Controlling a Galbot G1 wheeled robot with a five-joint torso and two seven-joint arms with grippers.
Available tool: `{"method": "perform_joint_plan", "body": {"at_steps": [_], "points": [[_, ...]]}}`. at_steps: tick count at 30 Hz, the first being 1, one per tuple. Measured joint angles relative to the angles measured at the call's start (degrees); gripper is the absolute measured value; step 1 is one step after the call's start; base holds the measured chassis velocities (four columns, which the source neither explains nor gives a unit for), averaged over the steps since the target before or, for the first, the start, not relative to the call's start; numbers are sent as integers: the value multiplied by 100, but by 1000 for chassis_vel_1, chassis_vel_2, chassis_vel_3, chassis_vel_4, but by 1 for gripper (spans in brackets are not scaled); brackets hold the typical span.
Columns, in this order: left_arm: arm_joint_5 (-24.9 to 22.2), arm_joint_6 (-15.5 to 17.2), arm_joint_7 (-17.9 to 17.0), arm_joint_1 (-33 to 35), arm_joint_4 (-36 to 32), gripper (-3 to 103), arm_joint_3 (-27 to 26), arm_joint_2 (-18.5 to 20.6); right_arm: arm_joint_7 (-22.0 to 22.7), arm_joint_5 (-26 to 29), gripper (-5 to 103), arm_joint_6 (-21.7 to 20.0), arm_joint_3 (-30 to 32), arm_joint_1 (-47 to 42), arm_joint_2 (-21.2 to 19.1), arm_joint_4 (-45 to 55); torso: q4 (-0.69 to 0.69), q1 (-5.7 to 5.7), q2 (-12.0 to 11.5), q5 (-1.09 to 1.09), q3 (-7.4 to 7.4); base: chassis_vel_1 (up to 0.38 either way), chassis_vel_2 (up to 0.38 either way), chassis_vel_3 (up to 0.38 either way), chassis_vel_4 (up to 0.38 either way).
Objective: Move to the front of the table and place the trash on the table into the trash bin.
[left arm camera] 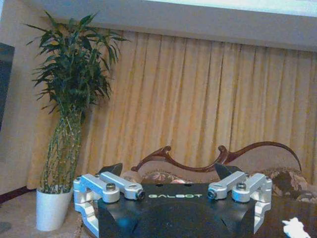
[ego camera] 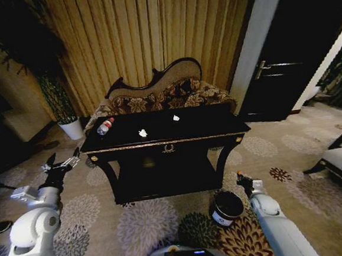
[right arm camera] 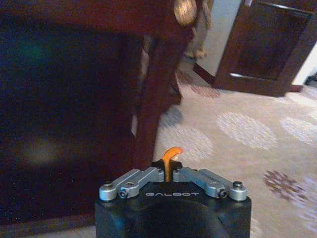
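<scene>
Jaws first: our right gripper [right arm camera: 168, 166] is pinched tight on a small orange piece [right arm camera: 171, 154], and our left gripper [left arm camera: 171, 181] has its jaws spread wide with nothing between them. From the head view we see the right gripper [ego camera: 242, 179] low by the front right leg of the table [ego camera: 166, 141], just beside and slightly above the rim of the trash bin [ego camera: 227, 208], which stands on the carpet to that gripper's inner side, toward the robot. We judge that's the relation that counts: the bin mouth lies a little down and inward from the held piece, so the right arm is clearly the nearer one for the drop.

Still on the tabletop: a plastic bottle [ego camera: 104, 126] lying on its side at the left end, long axis slanting toward the sofa [ego camera: 159, 96], plus two white paper scraps, one near the middle [ego camera: 142, 132] and one further right [ego camera: 175, 118]. Our left gripper [ego camera: 60, 166] hangs off the table's left end, above top level, nearest the bottle. A potted plant [ego camera: 71, 127] stands behind it.
</scene>
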Motion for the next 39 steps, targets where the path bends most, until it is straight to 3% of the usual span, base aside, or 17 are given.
{"method": "perform_joint_plan", "body": {"at_steps": [6,14,18,23,25,26,28,29,30,32,34,36,39], "points": [[-89,44,0,-30,-1,100,-35,-74,-1,-495,3,158,15,324,0,-790,2,0,0,-1,0,0,0,0,0],[-112,43,15,6,60,100,-64,-93,-1,-747,1,166,79,242,129,-820,1,0,0,-2,0,0,0,0,0],[-155,62,201,35,104,100,-154,-30,0,-778,16,163,130,115,202,-630,0,0,0,-2,0,0,0,0,0],[-160,83,162,11,96,100,-102,-61,1,-645,38,246,144,65,311,-480,1,0,0,-2,0,0,0,0,0],[-158,87,162,9,80,100,-91,-68,1,-636,38,266,148,64,320,-455,1,0,0,-2,0,0,0,0,0],[-155,98,160,3,57,100,-82,-72,1,-625,49,283,152,64,325,-415,1,0,0,-2,0,0,0,0,0],[-153,105,159,-5,44,100,-80,-74,1,-616,49,297,158,62,327,-378,1,0,0,-1,0,0,0,0,0],[-148,113,157,-12,26,100,-79,-79,1,-553,60,352,173,47,328,-273,0,0,0,-1,0,0,0,0,0],[-148,113,157,-12,26,100,-79,-79,1,-553,60,352,173,47,328,-273,0,0,0,-1,0,0,0,0,0],[-136,129,151,1,1,100,-78,-94,2,-175,71,440,187,-35,326,184,0,0,0,-1,0,0,0,0,0],[-120,131,146,10,-3,100,-73,-102,3,-16,71,469,186,-61,325,384,0,0,0,0,0,0,0,0,0],[-52,132,145,36,-20,100,-40,-126,3,414,82,564,155,-131,322,1085,1,0,0,-2,0,0,0,0,0],[-19,132,142,69,-47,100,-17,-135,4,889,92,446,82,-222,312,2003,2,0,0,-4,0,0,0,0,0]]}}
